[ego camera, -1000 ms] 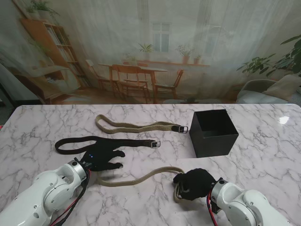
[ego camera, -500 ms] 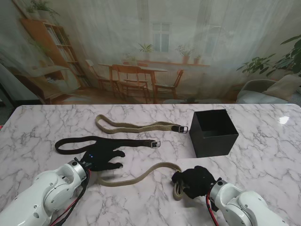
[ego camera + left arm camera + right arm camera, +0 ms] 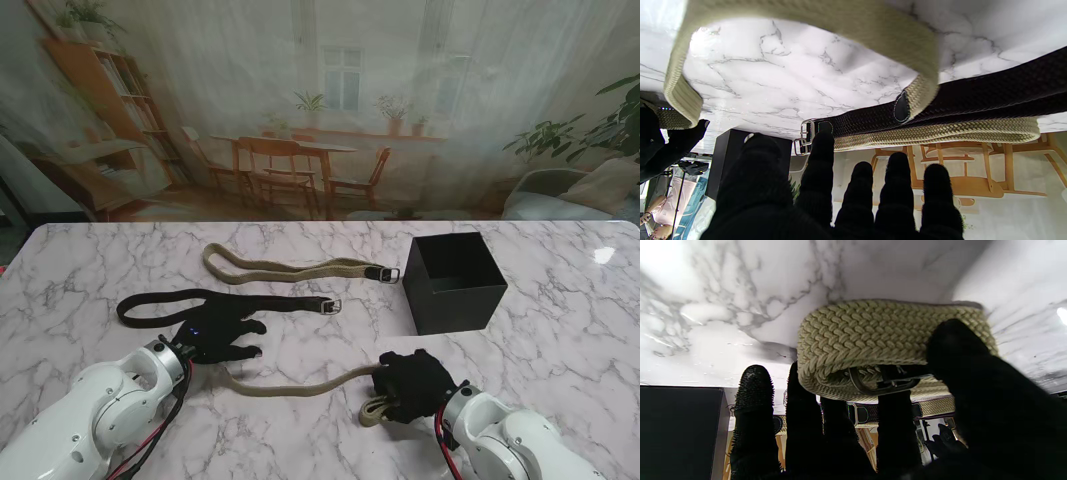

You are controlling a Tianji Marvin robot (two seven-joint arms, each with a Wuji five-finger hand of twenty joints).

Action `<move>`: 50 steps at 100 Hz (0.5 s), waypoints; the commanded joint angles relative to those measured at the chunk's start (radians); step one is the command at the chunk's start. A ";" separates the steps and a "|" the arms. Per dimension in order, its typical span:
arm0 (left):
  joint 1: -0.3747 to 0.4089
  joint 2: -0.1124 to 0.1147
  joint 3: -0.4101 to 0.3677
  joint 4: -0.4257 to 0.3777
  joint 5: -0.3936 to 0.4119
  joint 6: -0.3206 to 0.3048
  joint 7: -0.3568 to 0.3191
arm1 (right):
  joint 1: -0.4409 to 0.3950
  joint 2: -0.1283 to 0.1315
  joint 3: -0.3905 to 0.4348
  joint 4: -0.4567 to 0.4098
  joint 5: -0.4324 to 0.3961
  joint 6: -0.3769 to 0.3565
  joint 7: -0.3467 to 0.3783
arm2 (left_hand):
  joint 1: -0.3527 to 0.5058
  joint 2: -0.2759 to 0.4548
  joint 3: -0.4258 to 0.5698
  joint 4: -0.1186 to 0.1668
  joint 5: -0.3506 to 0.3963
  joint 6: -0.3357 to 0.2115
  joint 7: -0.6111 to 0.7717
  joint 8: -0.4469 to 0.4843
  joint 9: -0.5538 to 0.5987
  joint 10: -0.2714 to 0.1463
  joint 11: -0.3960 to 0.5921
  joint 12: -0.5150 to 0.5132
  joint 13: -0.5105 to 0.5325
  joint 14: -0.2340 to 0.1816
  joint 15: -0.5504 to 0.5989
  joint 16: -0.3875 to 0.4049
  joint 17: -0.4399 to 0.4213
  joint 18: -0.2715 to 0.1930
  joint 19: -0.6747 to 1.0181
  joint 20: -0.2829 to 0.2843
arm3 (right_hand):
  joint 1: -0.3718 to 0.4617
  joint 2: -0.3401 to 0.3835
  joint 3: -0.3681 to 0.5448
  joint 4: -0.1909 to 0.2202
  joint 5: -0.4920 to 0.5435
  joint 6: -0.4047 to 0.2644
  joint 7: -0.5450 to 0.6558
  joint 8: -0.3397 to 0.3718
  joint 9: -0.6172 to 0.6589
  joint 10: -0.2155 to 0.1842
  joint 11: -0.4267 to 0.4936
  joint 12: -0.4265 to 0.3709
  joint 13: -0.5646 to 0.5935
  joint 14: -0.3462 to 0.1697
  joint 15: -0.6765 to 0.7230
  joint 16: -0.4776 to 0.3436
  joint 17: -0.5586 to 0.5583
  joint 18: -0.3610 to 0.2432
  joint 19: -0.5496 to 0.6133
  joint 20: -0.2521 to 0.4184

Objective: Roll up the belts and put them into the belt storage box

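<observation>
1. while the right hand sits low on the marble table near me, its black fingers and thumb are clamped around the buckle end of the nearest tan belt, which is folded into a short roll in the right wrist view.
2. from that roll the tan strap runs left across the table toward the left hand, lying slack.
3. the left hand hovers palm down with its fingers spread and straight, holding nothing; the far end of the tan strap lies just beside it, and i cannot tell whether they touch.
4. a black belt lies just beyond the left hand, its metal buckle pointing toward the right.
5. a second tan belt lies farther from me, its buckle near the box.
6. the belt storage box, black and open-topped, stands on the right side of the table, just beyond the right hand, and looks empty.
</observation>
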 commanded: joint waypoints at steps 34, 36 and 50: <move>-0.004 -0.001 0.007 0.005 -0.001 -0.002 -0.011 | 0.008 -0.009 -0.028 0.040 -0.004 0.026 -0.068 | 0.026 0.038 -0.016 -0.020 0.019 0.019 0.011 0.002 -0.041 0.016 -0.016 0.012 0.005 0.009 -0.007 0.020 -0.019 0.028 -0.023 -0.013 | 0.104 0.085 0.016 0.014 0.009 -0.024 0.177 -0.003 0.459 -0.175 0.210 0.133 0.387 -0.139 0.155 0.140 0.219 -0.016 0.182 0.034; -0.004 -0.001 0.007 0.005 -0.001 -0.003 -0.011 | 0.009 -0.009 -0.029 0.041 -0.005 0.026 -0.071 | 0.026 0.038 -0.016 -0.020 0.020 0.018 0.012 0.002 -0.041 0.017 -0.016 0.012 0.005 0.010 -0.007 0.020 -0.019 0.028 -0.023 -0.013 | 0.107 0.087 0.015 0.013 0.005 -0.025 0.178 -0.003 0.475 -0.178 0.217 0.141 0.402 -0.141 0.167 0.150 0.227 -0.020 0.192 0.039; -0.003 -0.001 0.006 0.005 -0.001 -0.003 -0.010 | 0.017 -0.010 -0.038 0.056 -0.017 0.020 -0.106 | 0.027 0.038 -0.016 -0.019 0.019 0.019 0.012 0.002 -0.041 0.016 -0.016 0.012 0.004 0.011 -0.007 0.020 -0.019 0.028 -0.025 -0.014 | 0.141 0.085 0.022 0.009 -0.096 -0.026 0.059 0.013 0.582 -0.230 0.284 0.234 0.491 -0.162 0.269 0.232 0.268 -0.068 0.259 0.061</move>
